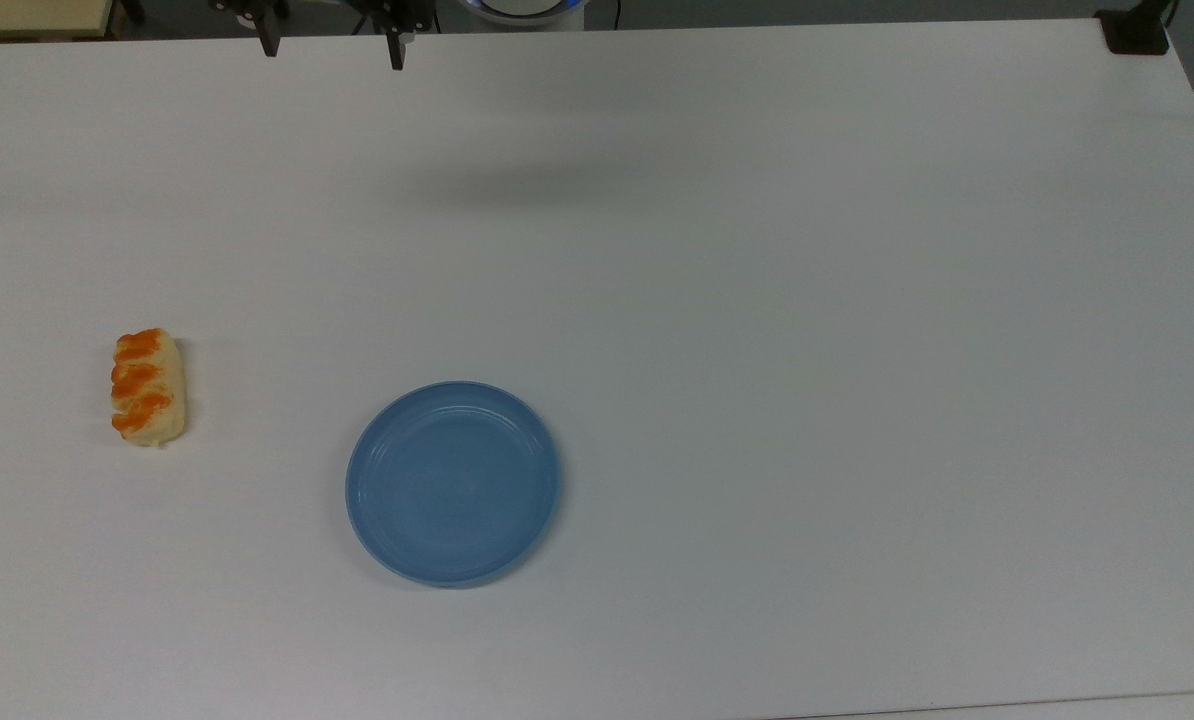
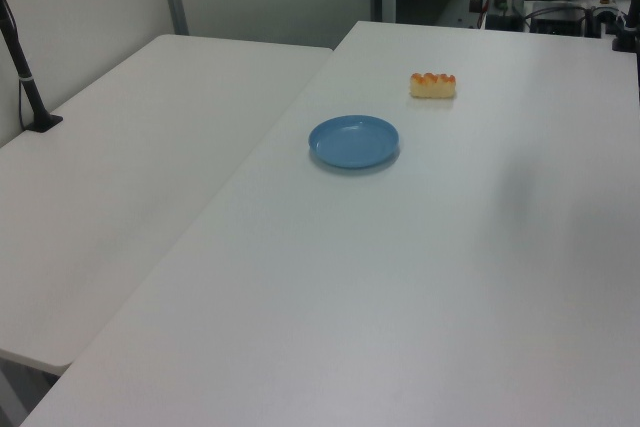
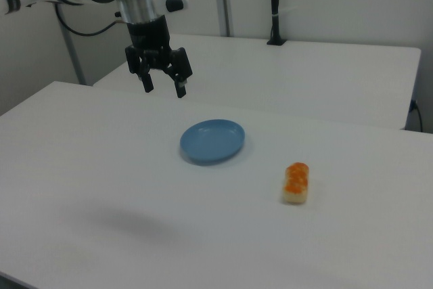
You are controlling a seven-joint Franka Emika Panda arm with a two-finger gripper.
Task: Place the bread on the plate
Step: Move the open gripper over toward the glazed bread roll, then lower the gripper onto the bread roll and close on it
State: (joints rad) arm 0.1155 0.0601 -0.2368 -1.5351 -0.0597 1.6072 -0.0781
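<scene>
The bread (image 1: 147, 387), a pale bun with orange stripes, lies on the white table at the top view's left; it also shows as the bread (image 2: 433, 84) and the bread (image 3: 296, 182). The blue plate (image 1: 453, 482) sits empty to its right in the top view, and appears as the plate (image 2: 353, 141) and the plate (image 3: 212, 141). My gripper (image 3: 164, 90) hangs open high above the table, left of and behind the plate in the right view. Its two fingertips poke in at the top view's upper edge, the gripper (image 1: 333, 57).
A second white table (image 2: 130, 147) adjoins on the left view's left, with a black pole (image 2: 25, 77) standing on it. A black clamp (image 1: 1135, 30) sits at the top view's upper right corner. The arm's soft shadow (image 1: 547, 180) falls on the table.
</scene>
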